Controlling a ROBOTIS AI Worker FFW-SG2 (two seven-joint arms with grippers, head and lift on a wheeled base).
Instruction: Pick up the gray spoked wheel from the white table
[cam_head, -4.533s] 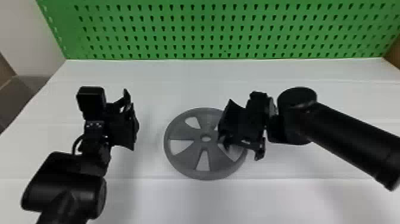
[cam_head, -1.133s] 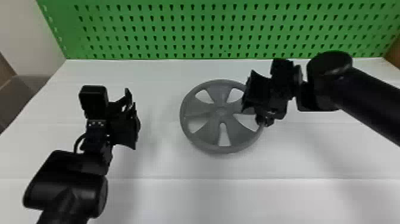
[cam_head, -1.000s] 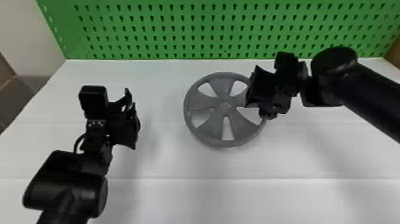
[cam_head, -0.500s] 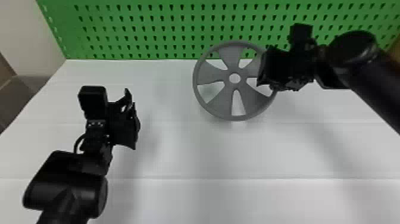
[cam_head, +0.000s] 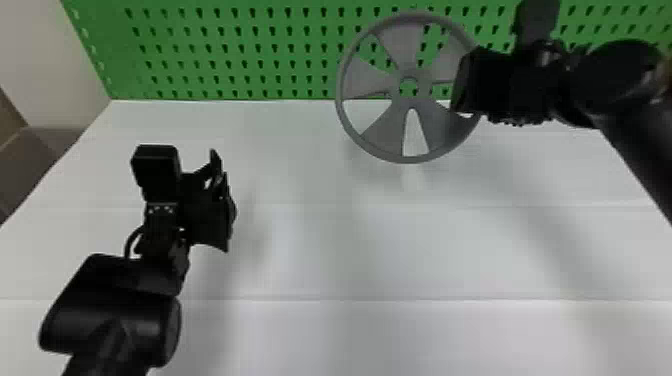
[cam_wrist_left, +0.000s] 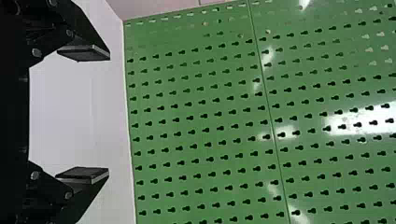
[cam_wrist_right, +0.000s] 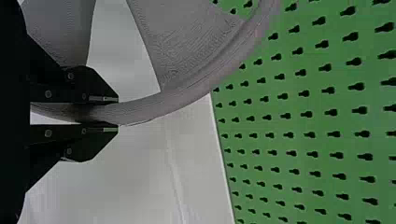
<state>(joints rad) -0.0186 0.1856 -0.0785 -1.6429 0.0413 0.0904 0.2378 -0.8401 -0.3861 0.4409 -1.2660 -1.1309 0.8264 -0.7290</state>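
Note:
My right gripper (cam_head: 462, 85) is at the upper right of the head view, at the right side of the gray spoked wheel (cam_head: 382, 82). The wheel is off the white table (cam_head: 320, 240), its face turned to the camera and its upper part in front of the green board. In the right wrist view the two fingers of my right gripper (cam_wrist_right: 116, 113) are shut on the rim of the wheel (cam_wrist_right: 187, 88). My left gripper (cam_head: 222, 200) is parked over the table's left part; in the left wrist view my left gripper (cam_wrist_left: 109, 114) has its fingers wide apart, nothing between them.
A green perforated board (cam_head: 225, 50) stands along the table's back edge, close behind the wheel. A pale wall (cam_head: 45, 55) and a brown surface (cam_head: 40, 150) lie beyond the table's left edge.
The wheel has risen off the table and shifted back and right with my right gripper, tilting from lying flat to facing the camera. My left arm has stayed nearly where it was.

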